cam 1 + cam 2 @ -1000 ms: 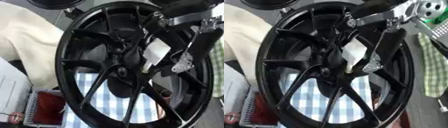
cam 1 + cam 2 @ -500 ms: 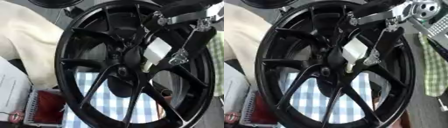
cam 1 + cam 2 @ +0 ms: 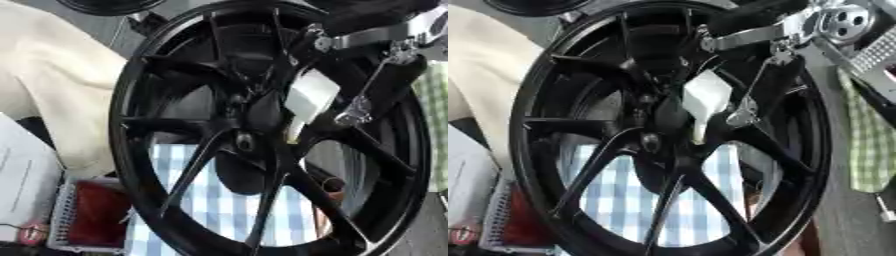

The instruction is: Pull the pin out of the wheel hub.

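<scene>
**Right hand at the hub**

A black spoked wheel (image 3: 262, 130) stands upright over a blue checked cloth (image 3: 227, 210). The right hand (image 3: 750, 107) reaches down from the upper right, beside the hub (image 3: 245, 142); a white piece (image 3: 704, 97) sits against it. Its finger posture cannot be told, nor can the pin be made out. Since earlier, the hand sits slightly higher.

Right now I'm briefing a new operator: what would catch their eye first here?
A big black wheel fills the picture, its spokes meeting at a central hub. The right hand reaches in from the upper right, a pale whitish piece beside it near the hub. Blue checked cloth shows between the lower spokes.
</scene>
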Robot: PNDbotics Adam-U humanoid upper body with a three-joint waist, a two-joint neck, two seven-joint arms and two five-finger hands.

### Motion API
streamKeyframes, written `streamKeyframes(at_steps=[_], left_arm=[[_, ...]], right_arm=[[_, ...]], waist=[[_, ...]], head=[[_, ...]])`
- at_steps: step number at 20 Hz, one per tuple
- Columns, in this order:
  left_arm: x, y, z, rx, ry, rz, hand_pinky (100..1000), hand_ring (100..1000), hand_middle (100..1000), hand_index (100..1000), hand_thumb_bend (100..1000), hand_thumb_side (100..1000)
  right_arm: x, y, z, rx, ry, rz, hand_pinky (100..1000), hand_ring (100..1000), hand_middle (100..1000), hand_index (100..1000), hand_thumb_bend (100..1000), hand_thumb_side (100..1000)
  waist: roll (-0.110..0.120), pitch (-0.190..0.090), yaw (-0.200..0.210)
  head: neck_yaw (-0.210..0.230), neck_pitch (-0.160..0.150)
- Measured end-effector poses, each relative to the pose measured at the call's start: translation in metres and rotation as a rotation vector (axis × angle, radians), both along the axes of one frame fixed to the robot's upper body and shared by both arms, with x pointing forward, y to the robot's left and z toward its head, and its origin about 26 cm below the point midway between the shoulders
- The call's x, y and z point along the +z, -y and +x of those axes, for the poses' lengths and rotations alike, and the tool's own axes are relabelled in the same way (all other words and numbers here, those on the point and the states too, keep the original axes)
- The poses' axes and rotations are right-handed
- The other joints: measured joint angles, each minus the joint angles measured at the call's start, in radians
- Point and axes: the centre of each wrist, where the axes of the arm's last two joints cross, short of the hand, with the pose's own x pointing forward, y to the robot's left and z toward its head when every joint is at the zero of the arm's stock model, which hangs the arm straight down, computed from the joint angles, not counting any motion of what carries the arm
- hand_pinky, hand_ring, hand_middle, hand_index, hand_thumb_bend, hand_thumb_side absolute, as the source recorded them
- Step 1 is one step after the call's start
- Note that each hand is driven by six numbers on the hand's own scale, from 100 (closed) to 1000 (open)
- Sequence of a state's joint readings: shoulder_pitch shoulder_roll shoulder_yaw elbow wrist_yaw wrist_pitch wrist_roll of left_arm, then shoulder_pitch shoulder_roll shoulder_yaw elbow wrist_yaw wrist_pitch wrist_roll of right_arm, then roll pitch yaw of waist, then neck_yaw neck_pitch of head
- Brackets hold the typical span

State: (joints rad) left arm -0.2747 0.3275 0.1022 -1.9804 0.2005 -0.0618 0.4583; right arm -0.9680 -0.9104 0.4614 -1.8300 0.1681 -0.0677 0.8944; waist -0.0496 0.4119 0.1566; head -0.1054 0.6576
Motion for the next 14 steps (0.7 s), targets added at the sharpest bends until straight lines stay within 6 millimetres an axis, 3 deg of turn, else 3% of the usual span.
streamKeyframes(at_steps=[14], left_arm=[[-0.0004, 0.0006, 0.0001, -0.003, -0.002, -0.003, 814, 755, 613, 785, 242, 719]], right_arm=[[-0.0005, 0.0012, 0.0020, -0.021, -0.001, 0.021, 856, 772, 548, 614, 192, 100]], waist=[[-0.001, 0.000, -0.001]], head=[[0.005, 0.000]])
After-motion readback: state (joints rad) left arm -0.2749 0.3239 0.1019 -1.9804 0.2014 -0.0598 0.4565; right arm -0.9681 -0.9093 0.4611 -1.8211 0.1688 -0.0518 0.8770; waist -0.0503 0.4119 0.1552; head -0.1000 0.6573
